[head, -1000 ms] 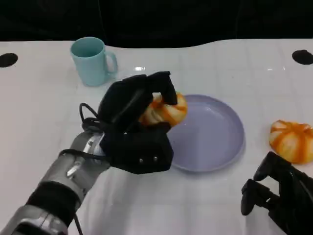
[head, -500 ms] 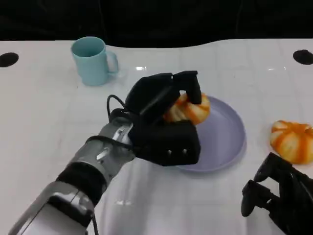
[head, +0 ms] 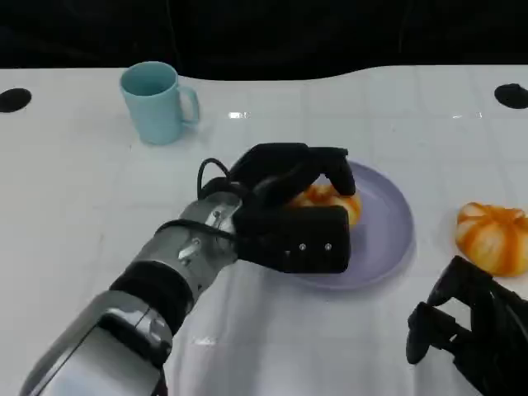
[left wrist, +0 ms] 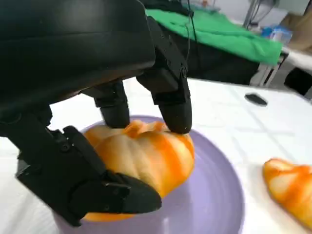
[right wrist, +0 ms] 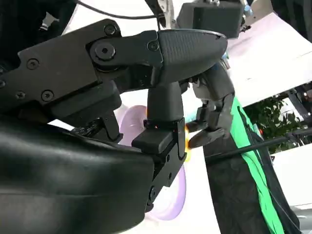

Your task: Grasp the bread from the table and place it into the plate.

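Head view and both wrist views of the table. The lavender plate (head: 384,223) lies near mid-table and contains one orange-and-cream bread (head: 334,200), which rests on the plate's left half; in the left wrist view the bread (left wrist: 141,156) sits on the plate floor (left wrist: 209,195). The left hand (head: 289,210) reaches over the plate's left rim and is letting go of the bread, upper fingers (left wrist: 170,97) still touching its top and the thumb (left wrist: 112,195) set against its near side. A second bread (head: 493,238) lies on the bare white table (head: 74,206) to the right of the plate, apart from its rim and just beyond the right hand (head: 470,330). That hand holds nothing, its fingers (right wrist: 165,112) curled inward. A light blue mug (head: 157,102) stands upright at the far left, well apart from the plate; its contents cannot be told. Open tabletop lies between mug and plate and along the near edge between the two arms.
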You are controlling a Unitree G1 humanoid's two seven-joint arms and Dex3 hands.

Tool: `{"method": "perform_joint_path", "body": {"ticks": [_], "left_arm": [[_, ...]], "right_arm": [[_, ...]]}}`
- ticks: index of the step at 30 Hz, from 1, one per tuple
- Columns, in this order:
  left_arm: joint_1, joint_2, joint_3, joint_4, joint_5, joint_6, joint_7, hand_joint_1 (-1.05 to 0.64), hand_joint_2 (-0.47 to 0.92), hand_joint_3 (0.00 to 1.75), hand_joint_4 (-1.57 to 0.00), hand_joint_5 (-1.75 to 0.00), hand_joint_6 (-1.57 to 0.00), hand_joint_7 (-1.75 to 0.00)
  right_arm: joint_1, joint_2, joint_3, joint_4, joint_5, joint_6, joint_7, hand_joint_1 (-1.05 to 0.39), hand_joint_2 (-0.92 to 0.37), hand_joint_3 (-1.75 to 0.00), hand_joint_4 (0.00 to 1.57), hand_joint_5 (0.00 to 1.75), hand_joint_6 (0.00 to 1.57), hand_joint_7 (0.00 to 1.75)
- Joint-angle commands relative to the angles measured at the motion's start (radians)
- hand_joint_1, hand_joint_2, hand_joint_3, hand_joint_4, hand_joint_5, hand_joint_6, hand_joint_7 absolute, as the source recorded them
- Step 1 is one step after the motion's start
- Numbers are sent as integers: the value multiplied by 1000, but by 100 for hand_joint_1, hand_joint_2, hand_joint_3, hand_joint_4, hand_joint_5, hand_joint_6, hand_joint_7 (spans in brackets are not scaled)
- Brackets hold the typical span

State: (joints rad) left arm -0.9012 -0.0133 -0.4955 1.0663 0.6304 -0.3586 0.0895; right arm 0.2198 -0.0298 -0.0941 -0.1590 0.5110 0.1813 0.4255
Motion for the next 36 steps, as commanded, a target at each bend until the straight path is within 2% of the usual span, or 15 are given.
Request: {"method": "perform_joint_path", "body": {"ticks": [1,5,6,9,13,22,25,32,36], "left_arm": [[-40,26,-28,-7,19,29,-73,-61,92,38,-24,-37,-38,-3],[-44,41,-45,-24,29,38,-110,-68,92,42,-16,-32,-32,0],[-46,49,-53,-31,35,38,-125,-79,92,53,-9,-31,-26,0],[-44,72,-66,-58,43,31,-157,-90,92,65,-1,-33,-21,0],[-31,91,-63,-93,32,27,-180,-94,92,68,0,-32,-20,0],[38,145,-19,-228,-33,8,-251,-94,92,64,-7,-47,-27,-3],[99,177,33,-311,-104,1,-296,-91,92,59,-7,-51,-29,-4],[151,196,68,-396,-163,24,-358,-87,92,56,-7,-53,-30,-4],[301,204,179,-548,-357,15,-419,-79,92,45,-14,-61,-36,-6]], "right_arm": [[8,-8,-9,-9,5,1,-4,-61,-92,-37,74,175,58,162],[6,-9,-10,-3,7,-6,5,-61,-92,-37,74,175,58,161],[5,-10,-11,0,9,-8,11,-61,-92,-38,74,175,58,162],[6,-12,-12,-6,10,-1,9,-61,-92,-39,74,175,58,163],[4,-12,-13,-3,12,0,11,-61,-92,-40,74,175,57,163],[4,-9,-10,-7,0,0,-1,-62,-92,-38,75,175,58,164],[5,-8,-12,-9,7,3,1,-61,-92,-37,75,175,58,164],[3,-12,-13,0,8,-7,17,-61,-92,-39,74,175,56,165],[-1,-17,-17,0,11,8,15,-60,-92,-38,73,175,56,164]]}}
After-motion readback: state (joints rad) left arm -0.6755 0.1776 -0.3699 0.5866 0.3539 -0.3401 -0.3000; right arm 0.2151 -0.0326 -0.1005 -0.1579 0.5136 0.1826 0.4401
